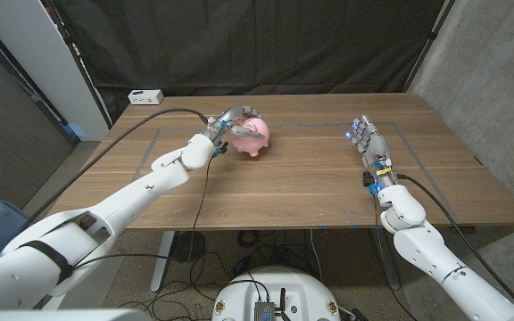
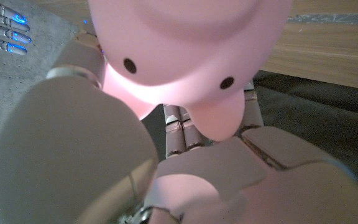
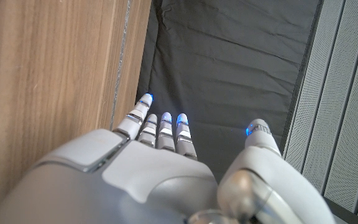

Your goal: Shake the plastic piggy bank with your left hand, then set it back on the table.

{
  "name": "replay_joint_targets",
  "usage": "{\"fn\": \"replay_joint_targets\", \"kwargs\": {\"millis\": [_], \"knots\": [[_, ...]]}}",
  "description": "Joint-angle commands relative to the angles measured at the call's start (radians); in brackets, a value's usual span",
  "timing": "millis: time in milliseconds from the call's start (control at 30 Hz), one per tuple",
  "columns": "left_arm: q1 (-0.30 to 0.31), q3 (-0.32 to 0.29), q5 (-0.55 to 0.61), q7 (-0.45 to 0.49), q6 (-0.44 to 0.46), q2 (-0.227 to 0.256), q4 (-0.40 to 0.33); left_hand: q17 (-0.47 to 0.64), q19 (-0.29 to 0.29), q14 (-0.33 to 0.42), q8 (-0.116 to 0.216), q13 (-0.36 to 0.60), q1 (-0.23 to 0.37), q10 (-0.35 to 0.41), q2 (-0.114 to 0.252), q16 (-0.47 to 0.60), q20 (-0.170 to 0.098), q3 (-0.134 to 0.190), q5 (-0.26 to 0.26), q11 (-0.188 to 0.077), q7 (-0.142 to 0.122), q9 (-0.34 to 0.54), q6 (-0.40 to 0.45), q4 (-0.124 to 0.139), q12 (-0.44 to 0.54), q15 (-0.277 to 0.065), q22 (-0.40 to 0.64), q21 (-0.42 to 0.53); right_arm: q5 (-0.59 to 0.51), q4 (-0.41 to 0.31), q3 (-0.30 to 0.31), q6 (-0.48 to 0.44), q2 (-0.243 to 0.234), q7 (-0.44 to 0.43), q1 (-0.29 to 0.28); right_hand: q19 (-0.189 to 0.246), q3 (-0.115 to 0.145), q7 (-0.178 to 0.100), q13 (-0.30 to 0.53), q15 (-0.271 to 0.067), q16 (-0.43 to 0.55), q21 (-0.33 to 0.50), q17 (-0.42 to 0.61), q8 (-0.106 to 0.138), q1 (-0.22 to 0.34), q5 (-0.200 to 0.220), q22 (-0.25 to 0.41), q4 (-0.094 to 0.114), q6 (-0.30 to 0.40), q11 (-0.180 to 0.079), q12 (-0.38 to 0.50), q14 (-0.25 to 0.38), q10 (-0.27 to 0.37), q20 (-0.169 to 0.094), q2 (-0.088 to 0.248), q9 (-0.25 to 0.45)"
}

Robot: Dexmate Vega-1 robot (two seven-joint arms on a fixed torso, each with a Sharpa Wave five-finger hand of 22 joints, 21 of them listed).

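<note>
The pink plastic piggy bank is at the middle back of the wooden table, its feet at or just above the surface; I cannot tell which. My left hand grips it from its left, fingers curled over its top. In the left wrist view the piggy bank fills the space between the thumb and fingers of my left hand. My right hand is raised above the table to the right, fingers straight and apart, holding nothing; the right wrist view shows this right hand with its lit fingertips.
A small white box sits at the table's back left corner. A dark curtain hangs behind the table. Thin tape lines mark a rectangle on the tabletop. A black cable runs along my left arm.
</note>
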Motion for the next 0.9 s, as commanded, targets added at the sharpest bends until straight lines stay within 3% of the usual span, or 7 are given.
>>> {"fn": "replay_joint_targets", "kwargs": {"millis": [33, 500, 900], "knots": [[0.035, -0.033, 0.003, 0.041, 0.014, 0.015, -0.075, 0.004, 0.153, 0.082, 0.007, 0.091, 0.403, 0.002, 0.407, -0.004, -0.157, 0.009, 0.008, 0.009, -0.002, 0.005, 0.007, -0.003, 0.004, -0.079, 0.002, 0.007, 0.008, 0.010, 0.002, 0.009, 0.001, 0.013, 0.005, 0.007, -0.005, 0.007, 0.002, 0.002, -0.002, -0.001, 0.006, 0.001, 0.012, 0.005, 0.005, -0.002, 0.002, 0.001, 0.006, 0.007, 0.004, 0.006, 0.005, 0.006], [0.107, -0.099, 0.031, 0.089, 0.070, 0.066, -0.253, 0.004, 0.147, 0.080, 0.007, 0.101, 0.397, 0.000, 0.403, -0.011, -0.158, 0.010, 0.008, 0.006, -0.003, 0.009, 0.006, -0.001, 0.002, -0.079, 0.002, 0.007, 0.008, 0.023, 0.002, 0.025, 0.004, 0.030, 0.021, 0.009, -0.005, 0.008, 0.003, 0.002, -0.003, 0.000, 0.006, 0.000, 0.012, 0.005, 0.005, -0.002, 0.001, -0.001, 0.005, 0.007, 0.004, 0.004, 0.006, 0.006], [0.141, -0.139, 0.051, 0.133, 0.059, 0.073, -0.319, 0.005, 0.142, 0.082, 0.006, 0.109, 0.394, 0.002, 0.402, -0.015, -0.157, 0.012, 0.008, 0.005, -0.006, 0.011, 0.010, -0.001, 0.001, -0.080, 0.002, 0.007, 0.010, 0.032, 0.003, 0.035, 0.004, 0.044, 0.037, 0.012, -0.005, 0.008, 0.003, 0.001, -0.003, 0.000, 0.007, 0.000, 0.013, 0.005, 0.005, -0.002, 0.002, 0.002, 0.005, 0.008, 0.005, 0.004, 0.006, 0.006]]}}
